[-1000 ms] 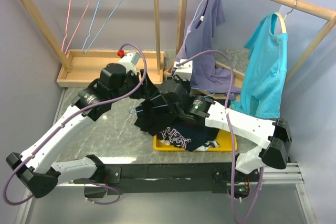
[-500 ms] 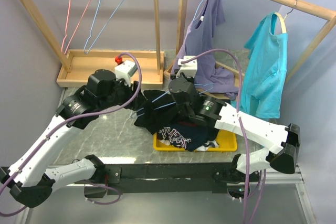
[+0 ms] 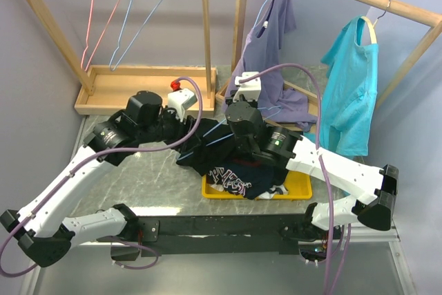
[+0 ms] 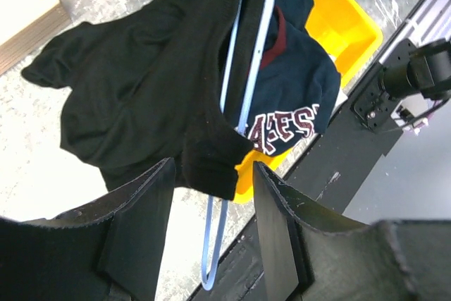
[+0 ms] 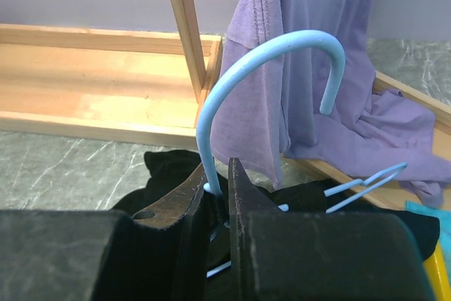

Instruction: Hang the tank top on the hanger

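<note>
The black tank top hangs bunched over the pale blue wire hanger just above the table, left of the yellow tray. My right gripper is shut on the hanger's neck, just under its hook; it shows from above between the two racks. My left gripper is open, and a corner of the tank top hangs in front of its jaws. The hanger's wires run down past that corner. From above, the left gripper is at the top's left edge.
A yellow tray holds a dark garment with purple-white print. A lilac shirt and a teal shirt hang on the right wooden rack. Pink and blue wire hangers hang on the left rack above a wooden base.
My left arm drew back to the left, then swung right again towards the tank top. The right gripper stayed about where it was, holding the hanger, and the top now lies stretched along it.
</note>
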